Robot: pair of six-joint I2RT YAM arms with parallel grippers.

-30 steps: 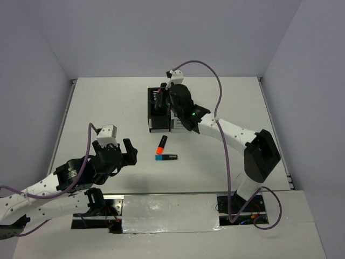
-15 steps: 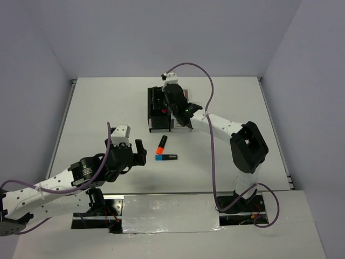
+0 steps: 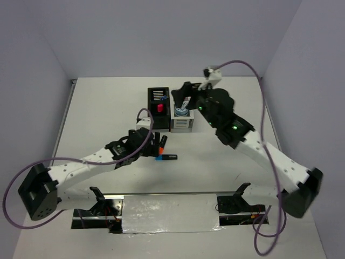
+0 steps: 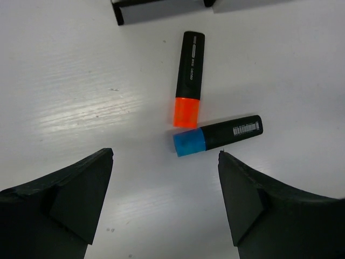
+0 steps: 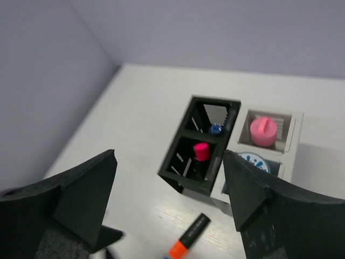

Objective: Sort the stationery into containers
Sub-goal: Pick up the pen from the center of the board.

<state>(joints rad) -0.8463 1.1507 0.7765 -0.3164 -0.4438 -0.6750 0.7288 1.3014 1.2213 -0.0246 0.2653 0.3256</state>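
Two short black highlighters lie on the table, one with an orange end (image 4: pixel 188 81) and one with a blue end (image 4: pixel 218 135), touching at their coloured tips. My left gripper (image 4: pixel 166 156) hovers open just short of them with nothing between its fingers; from above it (image 3: pixel 158 147) partly covers the orange one. A pink-ended highlighter (image 5: pixel 201 151) stands in the black container (image 5: pixel 213 101). The white container (image 5: pixel 268 111) beside it holds a pink tube (image 5: pixel 263 130) and a blue roll (image 5: pixel 253 161). My right gripper (image 5: pixel 169 156) is open and empty, raised above the containers.
A small blue cap (image 5: pixel 215 129) shows in the black container's rear compartment. The containers (image 3: pixel 150 108) stand side by side at the middle back of the white table. Grey walls close in the left, back and right.
My right gripper opened and drew back up and to the right, leaving the pink-ended highlighter in the black container. My left arm reached forward to the two highlighters on the table.
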